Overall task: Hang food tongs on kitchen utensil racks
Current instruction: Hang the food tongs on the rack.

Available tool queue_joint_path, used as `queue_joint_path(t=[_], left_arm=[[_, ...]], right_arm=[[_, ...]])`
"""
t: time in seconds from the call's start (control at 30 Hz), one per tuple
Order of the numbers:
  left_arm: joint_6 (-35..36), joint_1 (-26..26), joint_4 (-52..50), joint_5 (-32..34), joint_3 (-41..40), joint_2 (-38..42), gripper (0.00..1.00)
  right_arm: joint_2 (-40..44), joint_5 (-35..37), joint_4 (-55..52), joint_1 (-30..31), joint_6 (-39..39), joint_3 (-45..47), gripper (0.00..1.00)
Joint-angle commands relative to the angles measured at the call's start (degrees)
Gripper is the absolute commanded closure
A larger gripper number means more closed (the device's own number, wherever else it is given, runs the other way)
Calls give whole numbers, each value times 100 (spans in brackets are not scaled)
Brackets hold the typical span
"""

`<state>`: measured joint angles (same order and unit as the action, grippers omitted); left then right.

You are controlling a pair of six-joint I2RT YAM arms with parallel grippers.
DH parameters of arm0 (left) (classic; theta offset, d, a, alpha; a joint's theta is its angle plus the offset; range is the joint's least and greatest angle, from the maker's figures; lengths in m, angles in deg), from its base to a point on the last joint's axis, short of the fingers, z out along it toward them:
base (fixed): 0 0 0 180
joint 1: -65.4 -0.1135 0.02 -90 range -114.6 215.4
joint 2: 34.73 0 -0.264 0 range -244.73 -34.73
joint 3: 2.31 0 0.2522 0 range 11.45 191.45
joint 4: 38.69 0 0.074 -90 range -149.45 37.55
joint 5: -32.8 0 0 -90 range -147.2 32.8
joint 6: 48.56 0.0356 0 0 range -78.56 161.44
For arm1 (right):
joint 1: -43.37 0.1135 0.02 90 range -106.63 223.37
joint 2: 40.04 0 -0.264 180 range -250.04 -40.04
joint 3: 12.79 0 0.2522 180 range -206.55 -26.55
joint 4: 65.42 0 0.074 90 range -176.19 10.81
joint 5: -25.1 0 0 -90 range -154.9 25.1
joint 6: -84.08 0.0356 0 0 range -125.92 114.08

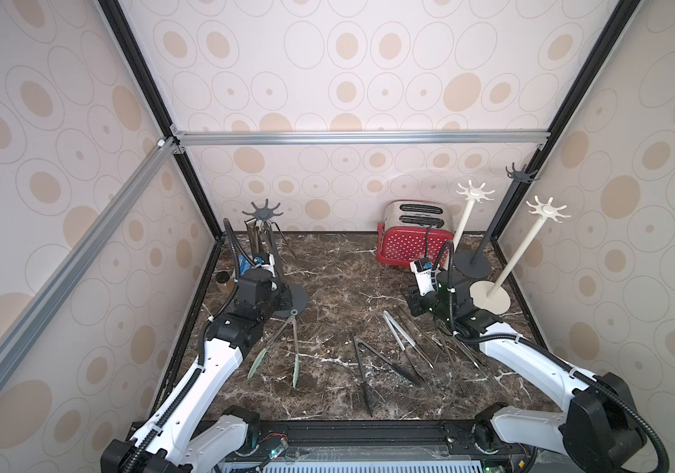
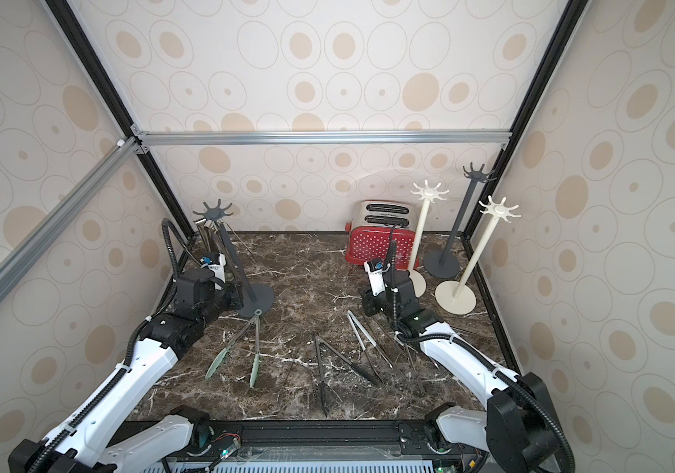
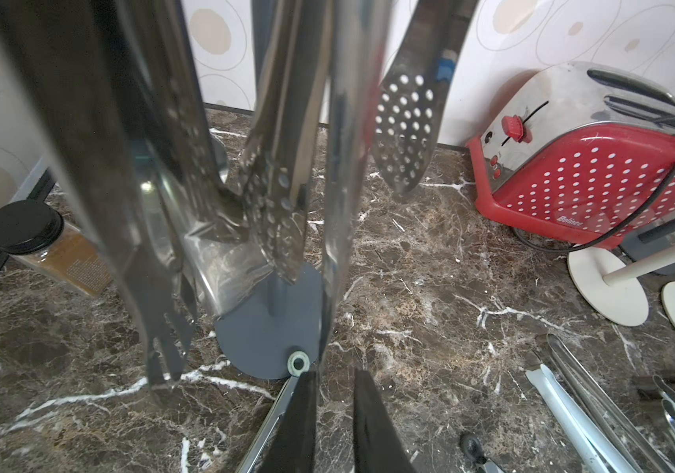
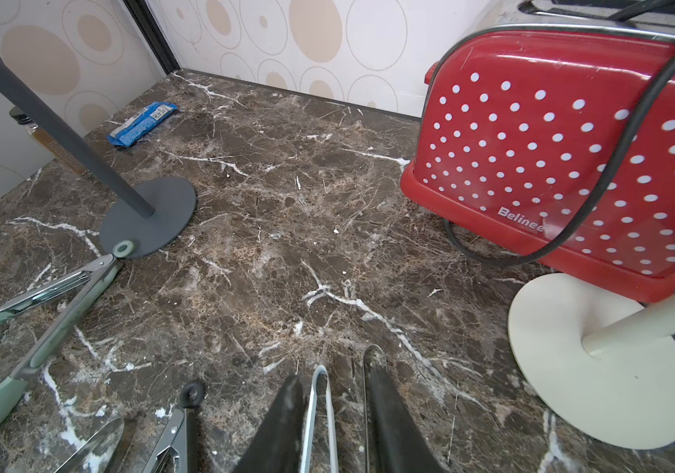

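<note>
My right tool (image 4: pixel 336 374) is held well up over the worktop (image 1: pixel 327 278), parted, above the looped end of the white tongs (image 1: pixel 396 332) without closing on it. Those tongs lie flat, long axis running from my tool toward the front edge. This arm is nearer, with the cream-white rack (image 4: pixel 573 401) just beside it. My left tool (image 3: pixel 332 374), toward the back left corner, is slightly parted and grips nothing I can see, its tips beside the steel tongs (image 3: pixel 405 123) hanging on the dark grey rack (image 1: pixel 262 213).

Steel tongs (image 1: pixel 252 235) under grey rack crown (image 1: pixel 262 213), green-tipped tongs (image 1: pixel 295 348) flat on table (image 1: pixel 327 262).
</note>
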<state>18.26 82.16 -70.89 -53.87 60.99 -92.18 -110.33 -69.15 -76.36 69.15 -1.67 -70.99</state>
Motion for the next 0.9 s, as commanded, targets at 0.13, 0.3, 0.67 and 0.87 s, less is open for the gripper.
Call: queue_joint_path(t=[0.13, 0.3, 0.67, 0.87], left_arm=[[68, -32, -287, -193, 222, 322, 67], [85, -36, -466, -306, 163, 602, 52], [318, -32, -1373, -734, 179, 988, 44], [556, -32, -1687, -960, 83, 1307, 38]], right_arm=[[75, -84, 95, -61, 62, 24, 69], [111, -145, 86, -56, 102, 34, 67], [-41, 21, -247, -56, 513, -166, 63], [72, 727, -948, -101, 707, -415, 59]])
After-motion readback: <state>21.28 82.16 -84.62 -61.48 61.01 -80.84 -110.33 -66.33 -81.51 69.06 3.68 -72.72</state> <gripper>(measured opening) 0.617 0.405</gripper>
